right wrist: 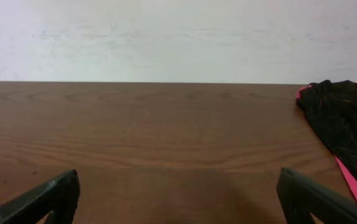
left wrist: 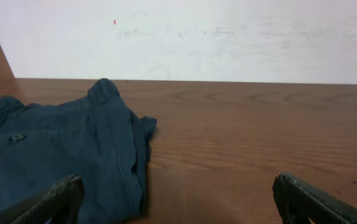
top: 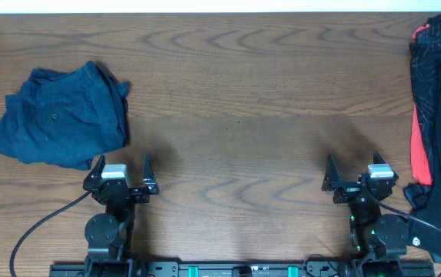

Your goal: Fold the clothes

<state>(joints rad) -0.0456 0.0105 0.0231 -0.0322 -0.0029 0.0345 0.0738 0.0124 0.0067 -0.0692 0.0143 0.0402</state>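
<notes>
The plain black short-sleeved shirt with white lettering is not in any view. My left gripper (top: 121,165) is open and empty near the table's front edge. Its fingers (left wrist: 178,200) straddle bare wood and the right edge of a dark blue garment. My right gripper (top: 355,165) is open and empty at the front right, over bare wood (right wrist: 178,200).
A crumpled dark blue garment with a button (top: 62,115) lies at the left, just beyond my left gripper, and shows in the left wrist view (left wrist: 60,149). A black garment with thin red lines and a pink lining (top: 439,100) lies along the right edge (right wrist: 343,121). A wooden table (top: 235,100) is under both.
</notes>
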